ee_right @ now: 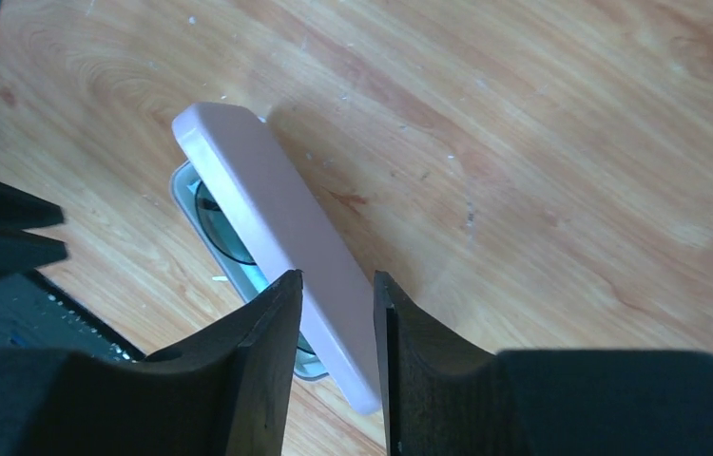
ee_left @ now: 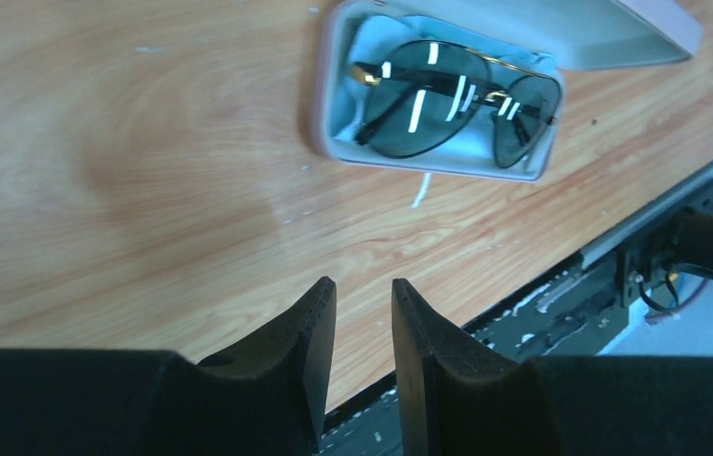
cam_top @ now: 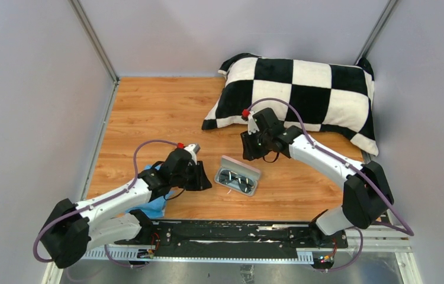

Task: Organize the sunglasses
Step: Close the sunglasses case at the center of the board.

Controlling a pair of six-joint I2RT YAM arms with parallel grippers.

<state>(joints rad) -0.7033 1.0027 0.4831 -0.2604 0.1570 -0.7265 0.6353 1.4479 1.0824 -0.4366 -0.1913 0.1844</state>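
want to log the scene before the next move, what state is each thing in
pink rounded-rectangle case: open, lid tilted up
thin dark-framed aviator sunglasses: folded, inside the case
light-blue cloth: crumpled, partly hidden
black-and-white checked pillow: lying flat
left gripper: slightly open, empty
right gripper: slightly open, empty

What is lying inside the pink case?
The folded sunglasses lie inside the open case, on a light-blue lining. Their lenses cover most of the floor, so anything under them cannot be seen. From the right wrist, the lid hides most of it.
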